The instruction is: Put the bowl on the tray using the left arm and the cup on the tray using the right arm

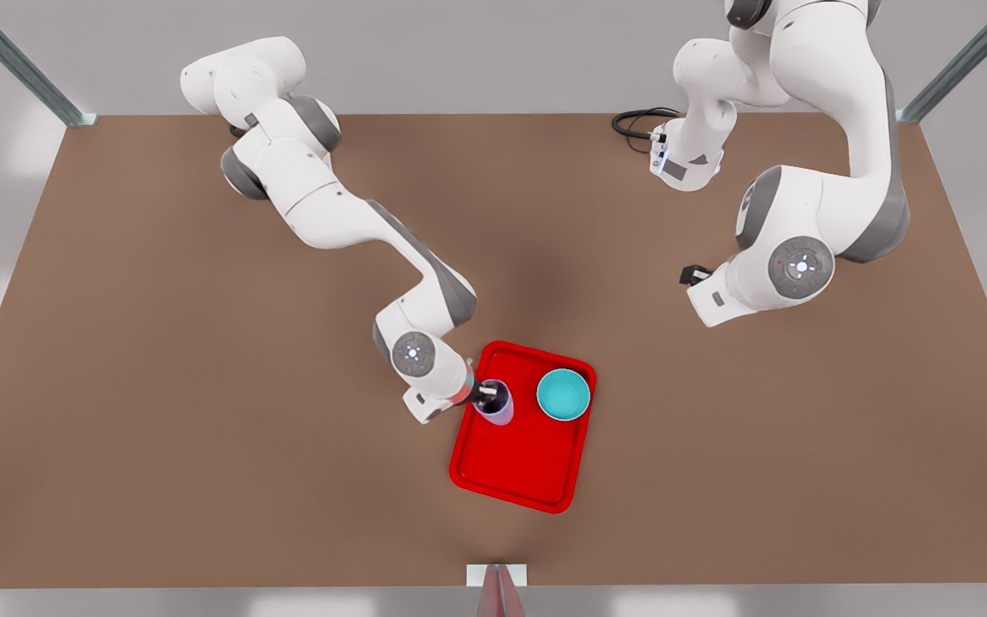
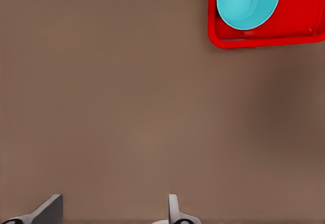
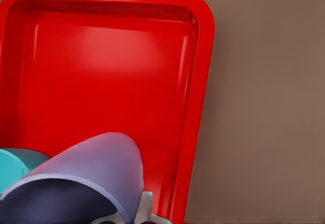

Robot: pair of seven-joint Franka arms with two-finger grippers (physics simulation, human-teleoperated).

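Observation:
The red tray (image 1: 515, 467) lies near the table's front middle. The teal bowl (image 1: 563, 394) stands upright in its far corner on the front view's right, also seen as the bowl (image 2: 248, 0) on the tray (image 2: 264, 42). My left gripper (image 1: 701, 287) hangs open (image 2: 111, 216) over bare table, well away from the tray. My right gripper (image 1: 488, 395) is shut on the rim of the lavender cup (image 1: 498, 407), over the tray's far corner on the front view's left. Close up, the cup (image 3: 96, 173) tilts above the tray (image 3: 101, 82), with the bowl (image 3: 10, 168) beside it.
The brown table (image 1: 202, 428) spreads wide around the tray. A black cable (image 1: 637, 127) lies at the far edge by an arm's base. Metal frame posts (image 1: 22, 68) stand at the back corners, and a small bracket (image 1: 498, 578) sits at the front edge.

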